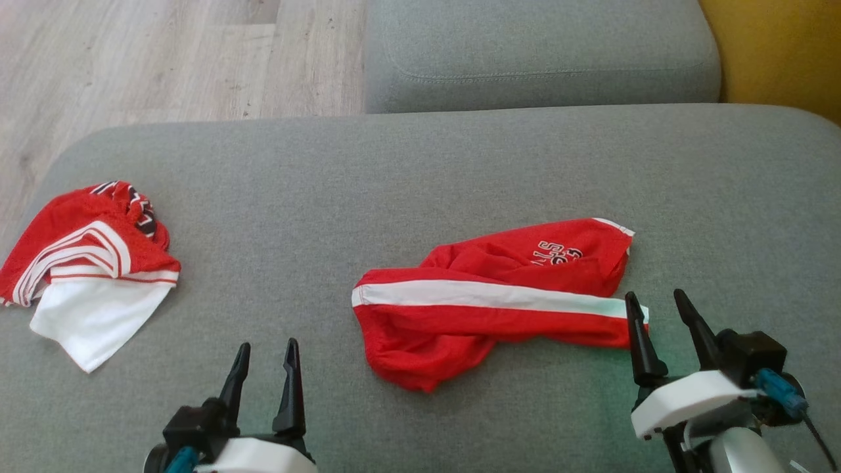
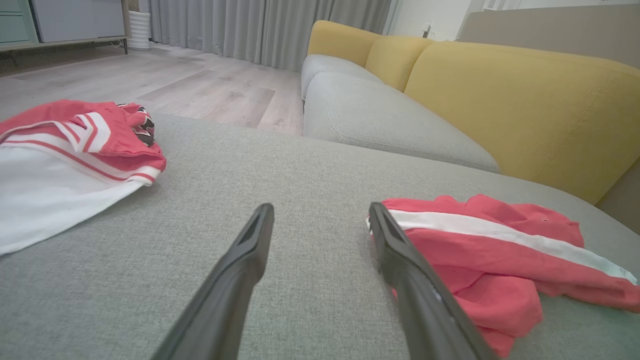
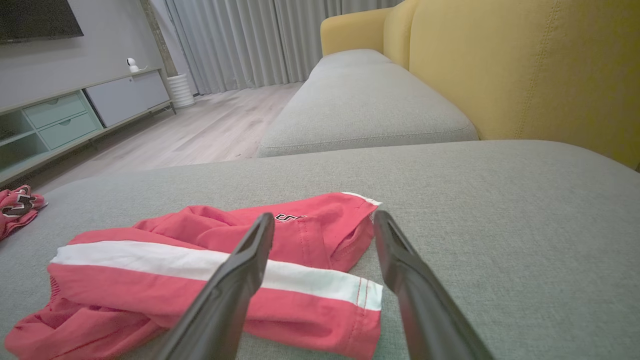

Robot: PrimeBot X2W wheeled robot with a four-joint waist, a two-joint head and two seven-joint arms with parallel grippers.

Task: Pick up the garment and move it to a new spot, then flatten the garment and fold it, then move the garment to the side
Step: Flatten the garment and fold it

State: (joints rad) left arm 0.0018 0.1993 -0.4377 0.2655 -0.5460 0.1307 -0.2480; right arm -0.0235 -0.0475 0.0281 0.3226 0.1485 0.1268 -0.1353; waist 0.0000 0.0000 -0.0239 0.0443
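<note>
left tool [image 1: 268,343]: jaws wide apart, empty | right tool [image 1: 655,294]: jaws wide apart, empty

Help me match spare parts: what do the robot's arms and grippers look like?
The left gripper and right gripper match: two long, dark fingers tapering to points, set on a black block with a white shell behind. A blue connector sits beside each block; the right one trails a thin black cable. The right forearm is silver-grey.
</note>
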